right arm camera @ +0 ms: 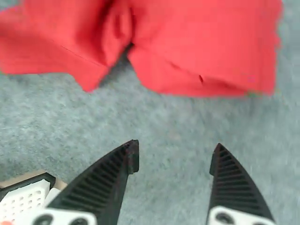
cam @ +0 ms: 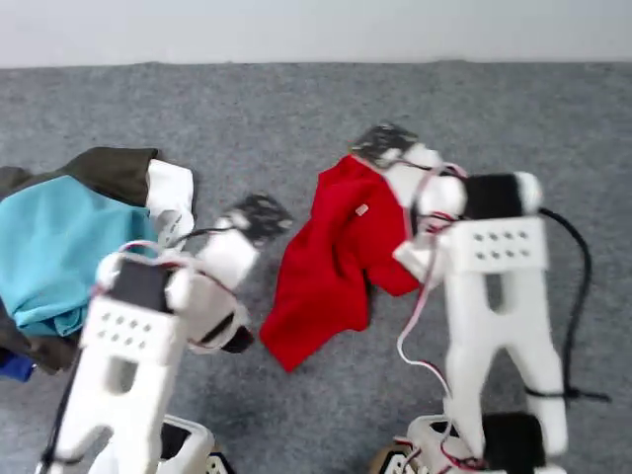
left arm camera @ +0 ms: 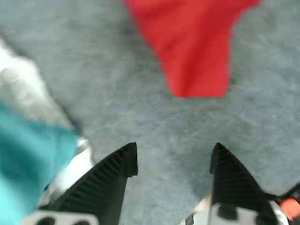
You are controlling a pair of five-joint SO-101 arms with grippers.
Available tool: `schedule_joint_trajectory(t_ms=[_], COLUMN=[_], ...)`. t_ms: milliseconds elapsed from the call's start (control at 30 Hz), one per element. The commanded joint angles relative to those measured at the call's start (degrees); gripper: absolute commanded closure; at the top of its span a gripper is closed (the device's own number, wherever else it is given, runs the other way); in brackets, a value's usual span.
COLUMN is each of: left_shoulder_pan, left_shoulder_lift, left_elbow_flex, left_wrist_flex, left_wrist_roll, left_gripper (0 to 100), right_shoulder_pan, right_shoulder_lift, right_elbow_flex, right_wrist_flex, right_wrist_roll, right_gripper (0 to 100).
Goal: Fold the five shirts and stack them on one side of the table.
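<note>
Left wrist view: the left gripper (left arm camera: 176,152) has its two black fingers wide apart. Nothing is between them, just the grey table (left arm camera: 117,93).
Right wrist view: the right gripper (right arm camera: 176,150) is spread wide too. It holds nothing, and grey table shows between its fingers.
Left gripper's place: in the high view it hangs over the table between the pile on the left and the red shirt. It touches neither one.
Right gripper's place: in the high view it is at the right side of the red shirt. You cannot tell if it touches the cloth.
Red shirt (cam: 331,262): it lies in the middle of the table, between the two arms. It is bunched up and not folded. One end points to the near side.
Teal shirt (cam: 49,247): it sits on top of the pile on the left side of the table.
Dark shirt (cam: 118,170): it is in the same pile, under the teal shirt and sticking out on the far side.
White shirt (cam: 170,190): it is at the right edge of the pile, close to the left gripper.
Blue cloth (cam: 12,367): a small bit pokes out at the near left side of the pile.
</note>
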Motion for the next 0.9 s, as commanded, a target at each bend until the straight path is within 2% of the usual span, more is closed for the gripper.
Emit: schedule_joint_trajectory(t_ms=[0,200,433,600,867], left_shoulder_pan=[4.6,9.1,14.2,14.8,14.4], left_shoulder_lift=[8.2,23.4,31.6,37.8,46.6], left_elbow_flex=[-2.2,-2.3,-2.2,-2.2,-2.6], left_wrist_flex=[-3.8,-9.1,-15.9,-19.8,-24.8], left_wrist_roll=[-0.4,-0.4,2.8,5.3,7.0], left_gripper=[75,75,74,73,74], right_shoulder_pan=[6.2,12.5,16.6,18.6,21.5], right_shoulder_lift=[-7.0,-14.7,-21.9,-25.3,-26.7], right_elbow_flex=[2.4,8.4,13.5,15.3,15.3], right_wrist_flex=[2.4,2.3,2.3,2.3,2.3], right_wrist_roll=[-0.4,-0.3,-0.1,4.1,4.6], right_gripper=[75.7,75.7,75.6,75.7,75.7])
